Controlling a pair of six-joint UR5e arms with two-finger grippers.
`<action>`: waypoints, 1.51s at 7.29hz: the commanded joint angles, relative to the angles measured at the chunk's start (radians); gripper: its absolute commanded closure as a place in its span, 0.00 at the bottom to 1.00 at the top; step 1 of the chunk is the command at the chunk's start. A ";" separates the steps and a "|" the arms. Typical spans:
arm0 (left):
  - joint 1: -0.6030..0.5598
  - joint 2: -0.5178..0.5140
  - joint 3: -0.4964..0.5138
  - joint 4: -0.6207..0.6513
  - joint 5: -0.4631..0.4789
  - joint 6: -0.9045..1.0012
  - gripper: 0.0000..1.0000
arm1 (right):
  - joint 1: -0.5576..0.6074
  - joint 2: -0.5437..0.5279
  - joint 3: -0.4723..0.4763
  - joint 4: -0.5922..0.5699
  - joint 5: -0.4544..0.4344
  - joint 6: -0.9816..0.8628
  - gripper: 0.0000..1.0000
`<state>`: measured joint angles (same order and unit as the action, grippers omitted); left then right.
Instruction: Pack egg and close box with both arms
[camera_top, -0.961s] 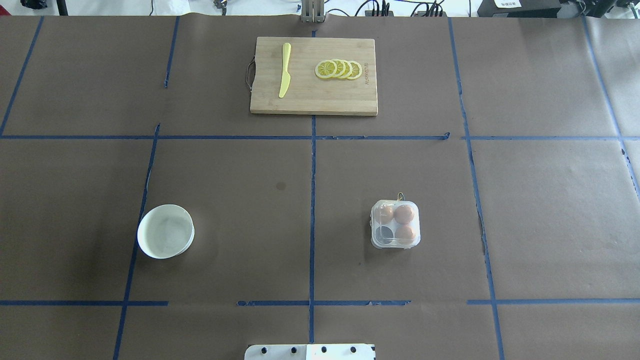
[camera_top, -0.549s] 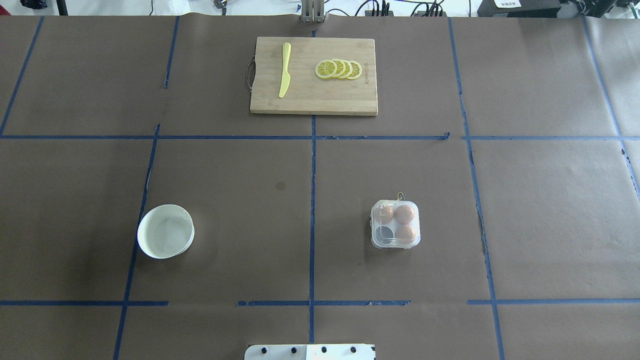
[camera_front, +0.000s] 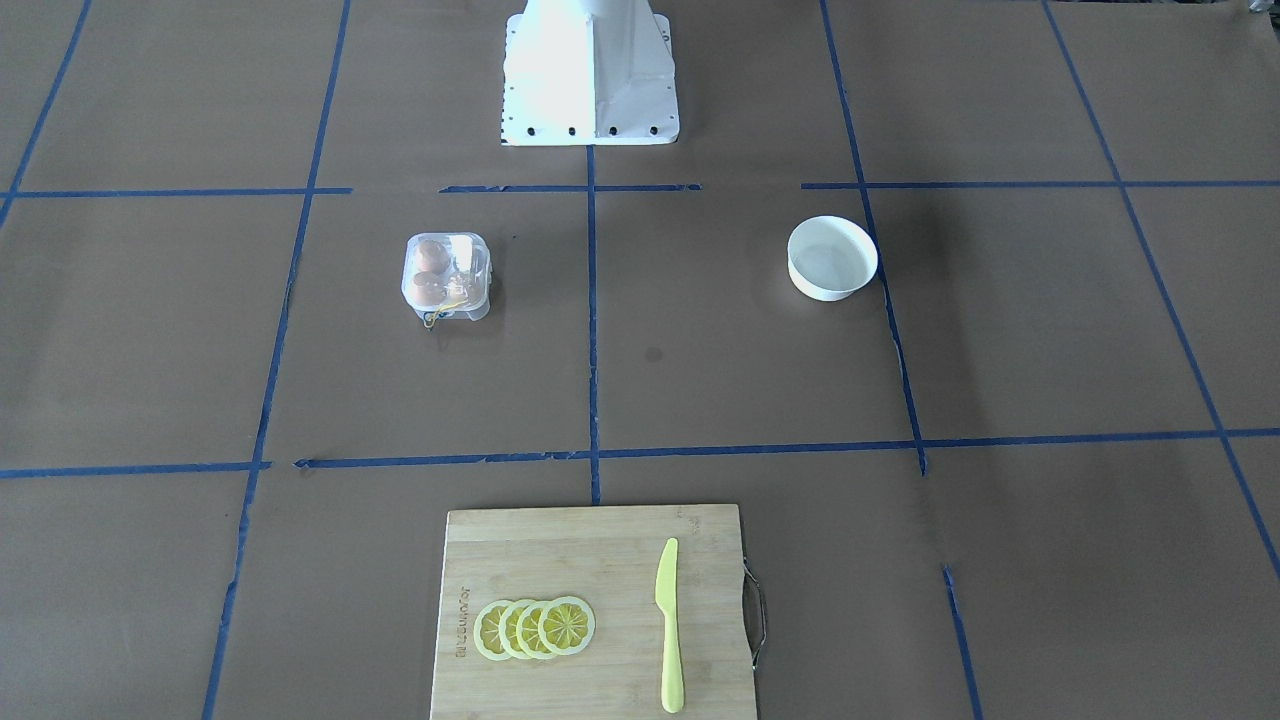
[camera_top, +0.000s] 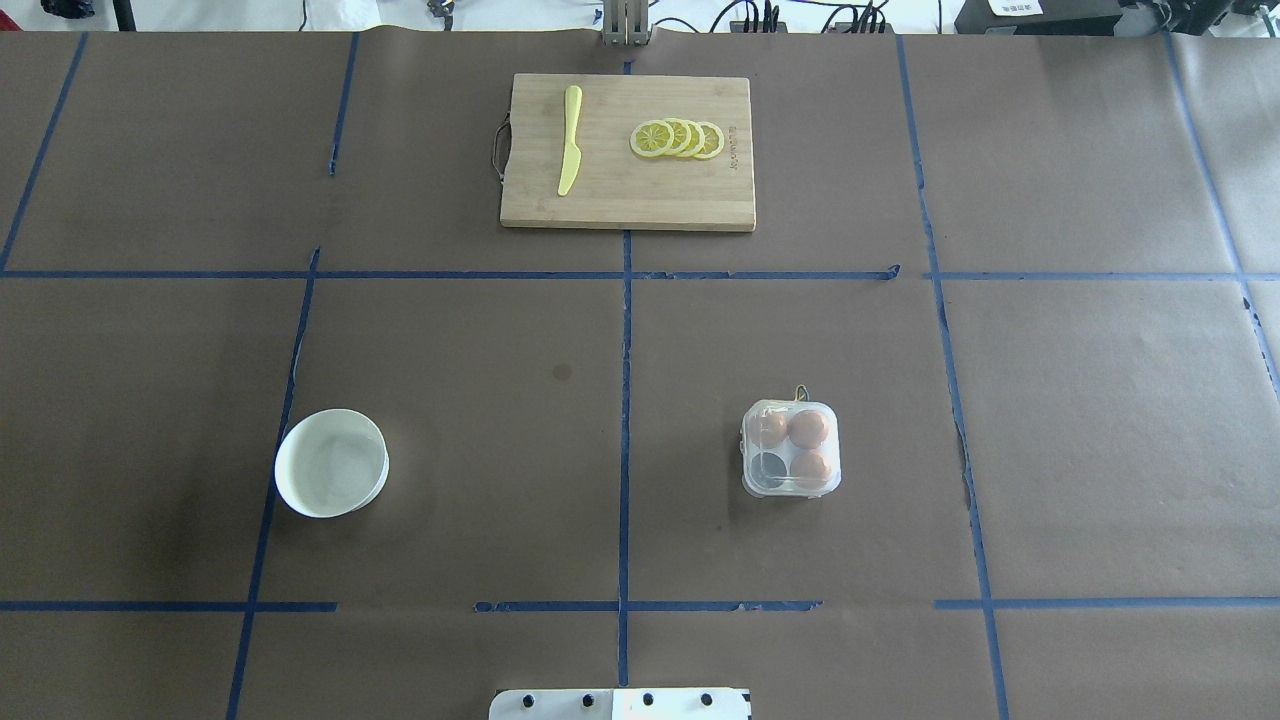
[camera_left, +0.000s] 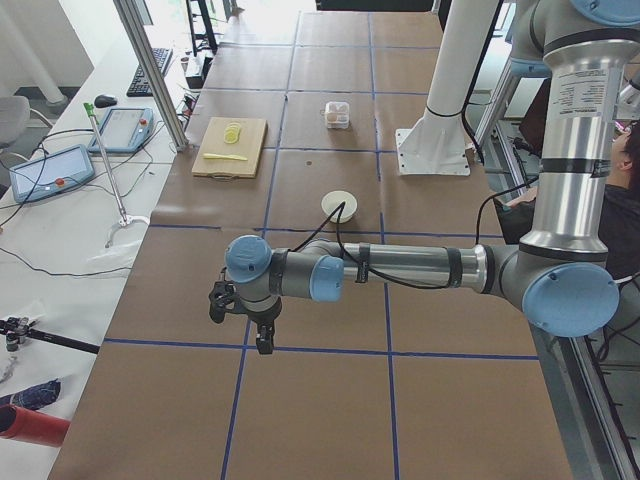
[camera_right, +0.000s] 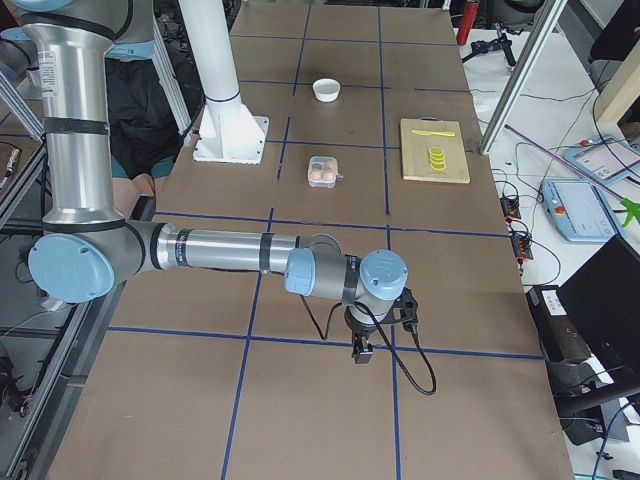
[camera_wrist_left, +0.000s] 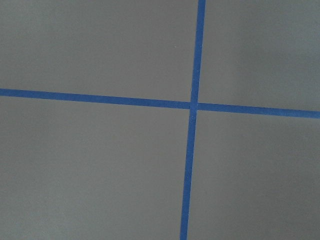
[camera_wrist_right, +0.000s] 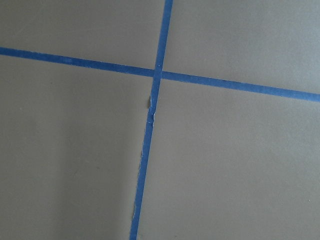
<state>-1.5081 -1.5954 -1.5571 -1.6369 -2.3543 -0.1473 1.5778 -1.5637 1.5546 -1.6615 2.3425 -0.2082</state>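
Note:
The clear egg box (camera_top: 791, 449) stands on the table right of centre, and also shows in the front-facing view (camera_front: 447, 277). Its lid seems to lie down over the cells. Three brown eggs sit in it: the far right egg (camera_top: 808, 427), the near right egg (camera_top: 811, 466) and the far left egg (camera_top: 771, 428). The near left cell looks dark. The left gripper (camera_left: 264, 344) hangs far out at the table's left end. The right gripper (camera_right: 361, 352) hangs far out at the right end. I cannot tell whether either is open. Both wrist views show only paper and tape.
A white round bowl (camera_top: 331, 462) stands at the near left with nothing in it. A wooden cutting board (camera_top: 627, 190) at the far centre holds a yellow knife (camera_top: 570, 140) and lemon slices (camera_top: 678, 138). The white base block (camera_top: 620, 704) is at the near edge.

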 joint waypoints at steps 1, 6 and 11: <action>0.000 0.000 -0.003 0.000 0.001 0.000 0.00 | 0.023 -0.005 0.002 0.133 -0.006 0.147 0.00; 0.000 -0.001 -0.003 -0.001 0.001 0.002 0.00 | 0.031 -0.001 0.016 0.190 0.014 0.224 0.00; 0.000 0.000 -0.003 -0.001 0.000 0.005 0.00 | 0.030 0.002 0.027 0.180 0.072 0.224 0.00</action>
<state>-1.5079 -1.5955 -1.5600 -1.6383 -2.3541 -0.1429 1.6081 -1.5617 1.5829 -1.4821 2.4139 0.0154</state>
